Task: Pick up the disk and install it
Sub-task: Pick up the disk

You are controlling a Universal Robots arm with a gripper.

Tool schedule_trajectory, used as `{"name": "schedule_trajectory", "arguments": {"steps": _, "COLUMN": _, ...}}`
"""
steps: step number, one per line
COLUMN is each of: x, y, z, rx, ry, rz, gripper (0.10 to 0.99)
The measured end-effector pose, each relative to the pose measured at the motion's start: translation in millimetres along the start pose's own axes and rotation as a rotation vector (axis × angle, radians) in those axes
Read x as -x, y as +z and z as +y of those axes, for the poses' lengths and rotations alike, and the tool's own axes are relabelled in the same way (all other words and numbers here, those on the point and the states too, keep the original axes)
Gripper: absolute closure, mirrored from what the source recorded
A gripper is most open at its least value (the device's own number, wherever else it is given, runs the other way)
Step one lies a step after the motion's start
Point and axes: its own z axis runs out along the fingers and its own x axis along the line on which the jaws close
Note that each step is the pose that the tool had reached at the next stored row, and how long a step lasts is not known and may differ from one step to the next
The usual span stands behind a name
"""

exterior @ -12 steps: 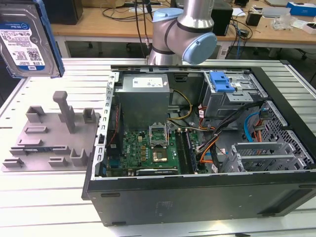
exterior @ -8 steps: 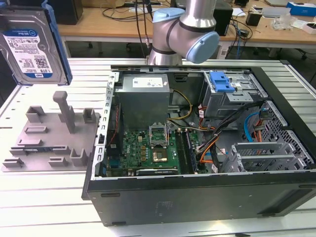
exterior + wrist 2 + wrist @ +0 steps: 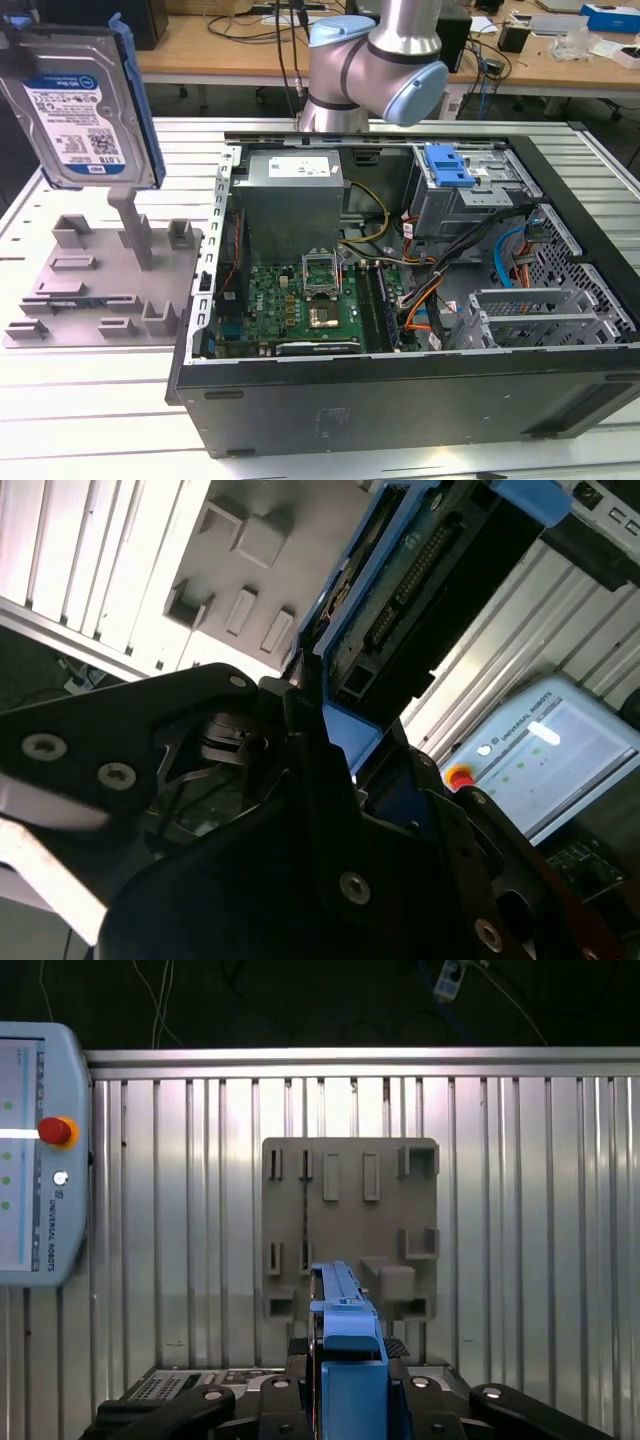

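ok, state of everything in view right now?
disk: held in the air, clear of the fixture tray.
gripper: shut on the disk.
fixture tray: flat on the table, below the disk.
computer case: on its side, side panel off.
blue latch: on its drive cage; locked or not, cannot tell.
teach pendant: screen lit.

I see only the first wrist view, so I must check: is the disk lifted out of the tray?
Observer: Yes. In the exterior view the disk stands upright above the tray, label toward that camera.
Operator: Where is the case?
Observer: The open case lies beside the tray, on the exterior view's right.
Operator: Which end does the gripper hold?
Observer: In the second wrist view the gripper is shut on the disk's connector end.
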Motion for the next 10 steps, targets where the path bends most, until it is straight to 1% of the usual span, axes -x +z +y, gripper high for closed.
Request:
{"name": "schedule_trajectory", "arguments": {"steps": 6, "x": -18.6, "y": -0.6, "z": -24.1, "rx": 0.007, "ry": 0.0, "rz": 0.0001, "gripper": 0.718}}
{"name": "schedule_trajectory", "arguments": {"steps": 8, "x": -28.2, "y": -1.0, "z": -37.7, "rx": 0.011, "ry": 0.0, "rz": 0.0001, "gripper": 0.718}}
{"name": "schedule_trajectory", "arguments": {"steps": 10, "x": -34.5, "y": -1.2, "z": -46.8, "rx": 0.013, "ry": 0.0, "rz": 0.0002, "gripper": 0.718}}
